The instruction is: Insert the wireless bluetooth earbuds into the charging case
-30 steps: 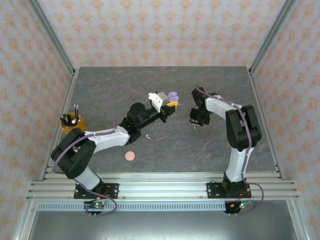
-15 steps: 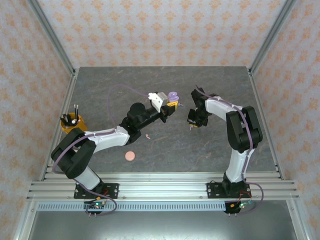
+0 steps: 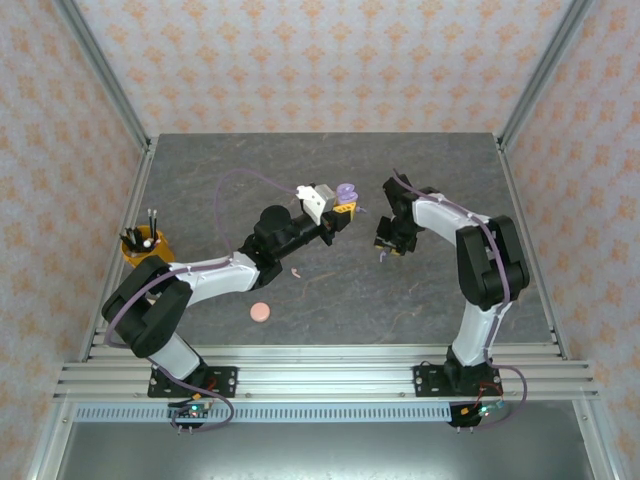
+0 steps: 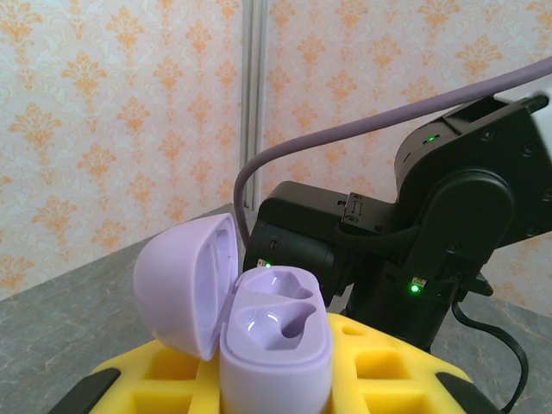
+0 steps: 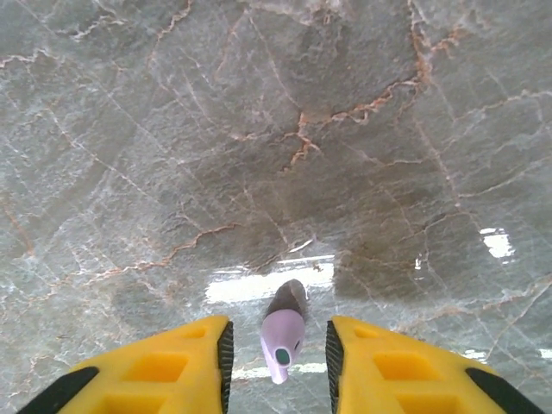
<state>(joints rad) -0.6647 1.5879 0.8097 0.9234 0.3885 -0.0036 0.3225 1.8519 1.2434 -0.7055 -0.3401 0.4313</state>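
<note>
Right pincer [image 5: 278,362] shifted, purple earbud [image 5: 283,330] between its jaws

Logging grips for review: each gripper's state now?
Left gripper: shut on the purple charging case.
Right gripper: open, purple earbud loose between the jaws.

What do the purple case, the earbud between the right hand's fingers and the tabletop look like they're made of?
Case: likely moulded plastic, a smooth satin lilac shell with soft highlights.
Earbud: probably glossy plastic, pale purple with a dark tip.
Tabletop: looks like polished grey marble or a marble-print laminate; it is veined and gives mirror-like light reflections.
</note>
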